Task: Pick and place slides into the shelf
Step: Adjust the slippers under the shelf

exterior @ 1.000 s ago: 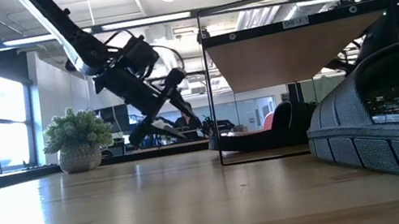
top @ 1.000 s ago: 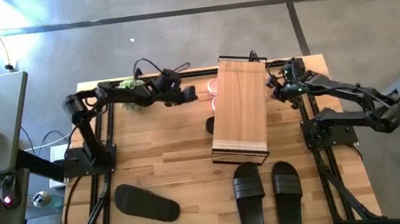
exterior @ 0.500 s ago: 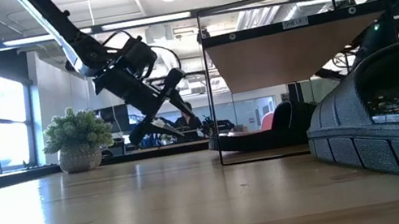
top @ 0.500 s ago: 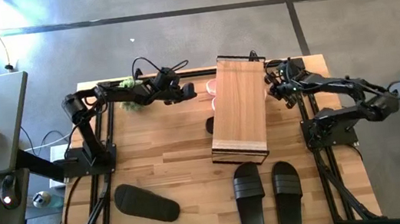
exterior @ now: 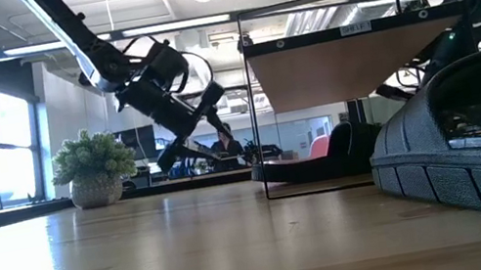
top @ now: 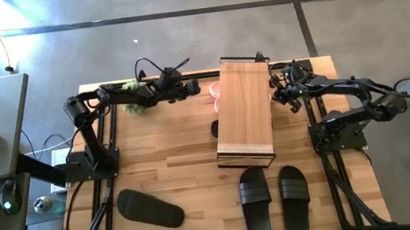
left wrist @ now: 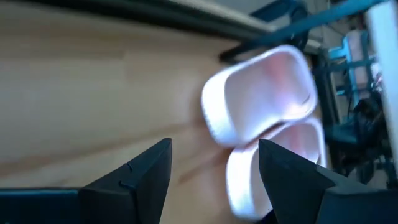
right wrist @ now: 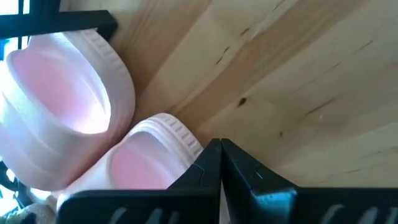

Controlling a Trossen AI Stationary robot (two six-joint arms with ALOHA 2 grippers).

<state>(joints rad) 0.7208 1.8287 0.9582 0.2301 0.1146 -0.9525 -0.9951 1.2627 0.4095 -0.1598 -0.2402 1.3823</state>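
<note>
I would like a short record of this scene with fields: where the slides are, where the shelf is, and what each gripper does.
pink slides: pair at the far table edge, partly under the shelf
black slides: pair at the near edge; single slide near left; another dark one partly under the shelf
shelf: mid-table, nothing on its plank top
left gripper: open, empty, facing the pink slides
right gripper: shut, empty, beside the shelf
</note>
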